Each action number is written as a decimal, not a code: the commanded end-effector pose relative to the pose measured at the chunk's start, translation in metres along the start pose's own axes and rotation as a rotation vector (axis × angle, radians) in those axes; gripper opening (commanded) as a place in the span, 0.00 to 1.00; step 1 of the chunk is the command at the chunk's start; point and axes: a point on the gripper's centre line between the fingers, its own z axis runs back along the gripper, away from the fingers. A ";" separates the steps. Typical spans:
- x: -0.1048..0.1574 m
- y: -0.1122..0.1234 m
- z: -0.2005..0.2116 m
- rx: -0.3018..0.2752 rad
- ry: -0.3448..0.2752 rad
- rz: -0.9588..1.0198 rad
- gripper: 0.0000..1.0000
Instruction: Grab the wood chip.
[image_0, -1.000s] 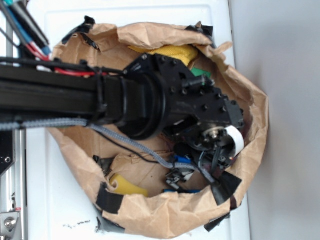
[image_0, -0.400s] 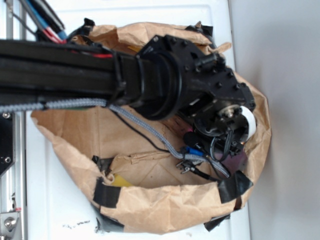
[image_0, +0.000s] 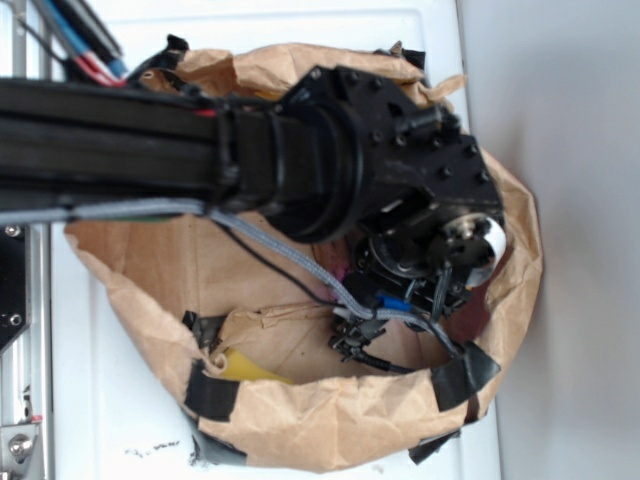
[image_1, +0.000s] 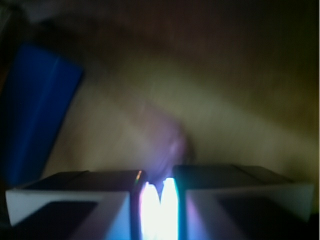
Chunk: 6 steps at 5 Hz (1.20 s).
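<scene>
White tabletop (image_0: 130, 420) bearing brown paper bag (image_0: 300, 420); black arm (image_0: 110, 150) hides most of its interior. Gripper (image_1: 157, 192): wrist view only, jaws nearly together, thin bright gap between. Wood chip: blurred pinkish-purple shape (image_1: 167, 145) just beyond fingertips, identity uncertain. Blue object (image_1: 35, 125) at left.

A white surface (image_0: 120, 400) with a faint raised border near its top edge fills the left and middle of the exterior view. Along the right side runs a plain pale grey wall (image_0: 580, 240), meeting the surface in a straight vertical line. At the far left edge stands a silvery metal rail (image_0: 18, 440) with a bolt. The light is bright, even and diffuse, casting soft shadows. A few dark specks (image_0: 160, 450) lie on the surface near the bottom.
</scene>
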 end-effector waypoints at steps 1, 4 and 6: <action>-0.020 -0.003 0.058 0.029 -0.115 0.171 1.00; -0.057 0.025 0.025 0.104 -0.215 0.382 1.00; -0.054 0.030 0.007 0.112 -0.251 0.193 1.00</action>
